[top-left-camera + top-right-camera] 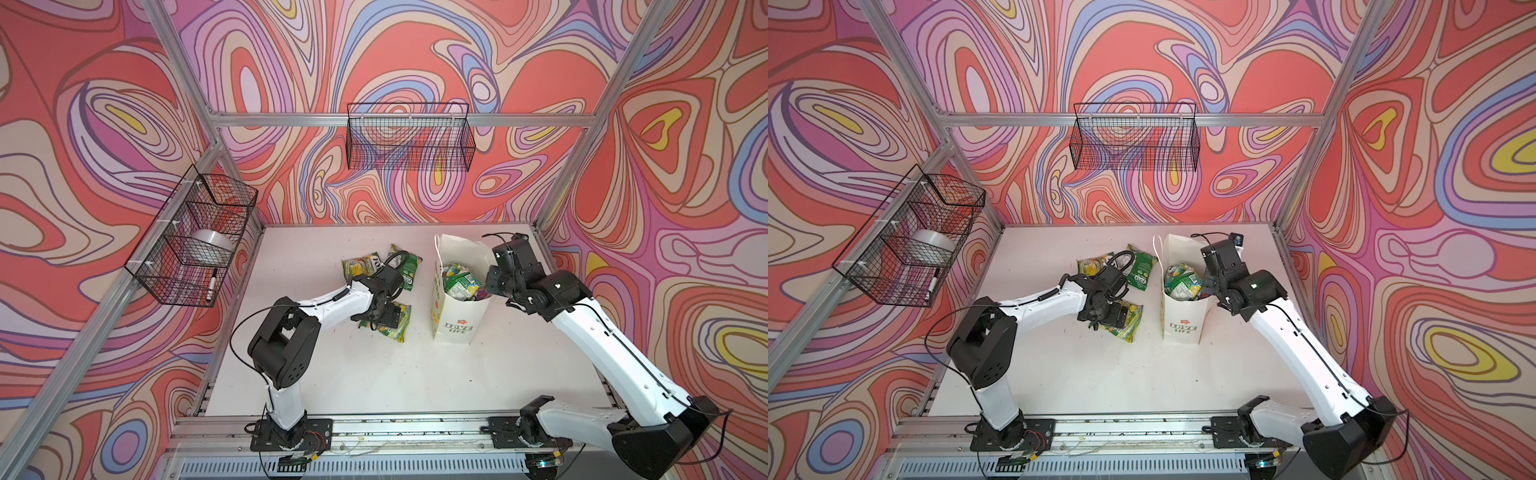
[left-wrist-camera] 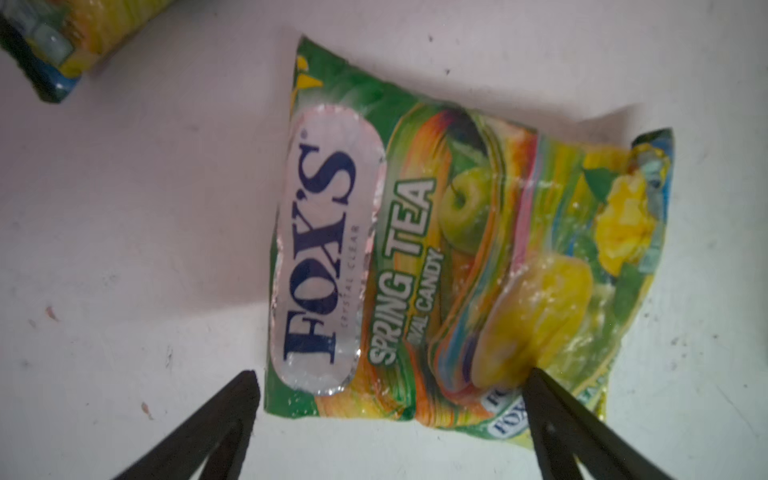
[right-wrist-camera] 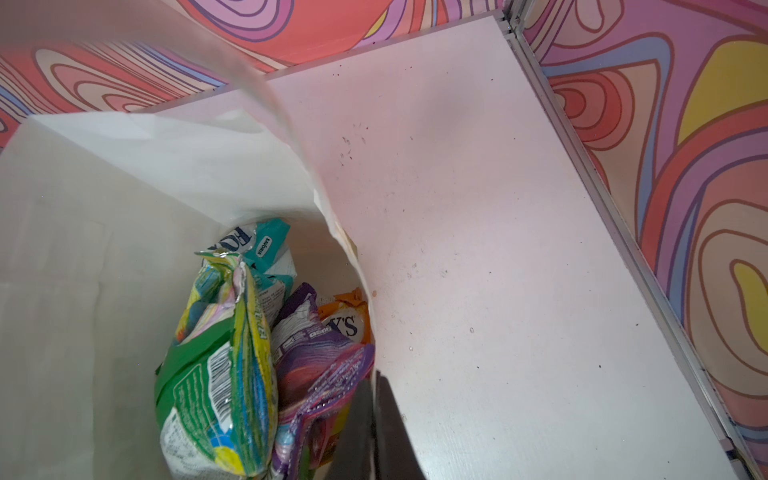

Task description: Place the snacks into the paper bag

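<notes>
Several crinkly candy packets lie loose beside an upright white paper carrier bag [image 1: 453,320], already part filled.

The left pincer [image 2: 390,376], its black tapered fingers spread wide, hangs over one end of a glossy green-yellow FOX'S Spring Tea packet [image 2: 457,249] lying flat on the scuffed white tabletop [image 1: 374,374]. One fingertip is over the packet's wrinkled edge, the other over bare tabletop beside it. A shiny yellow-green packet [image 1: 357,266] and a dark green packet [image 1: 409,270] lie just beyond. The right pincer [image 3: 376,395] is pinched closed on the bag's thin paper rim. Inside, a creased green barcode packet [image 3: 216,374], a purple packet [image 3: 316,361], an orange packet [image 3: 345,320] and a teal packet [image 3: 266,245] crowd together on end.
</notes>
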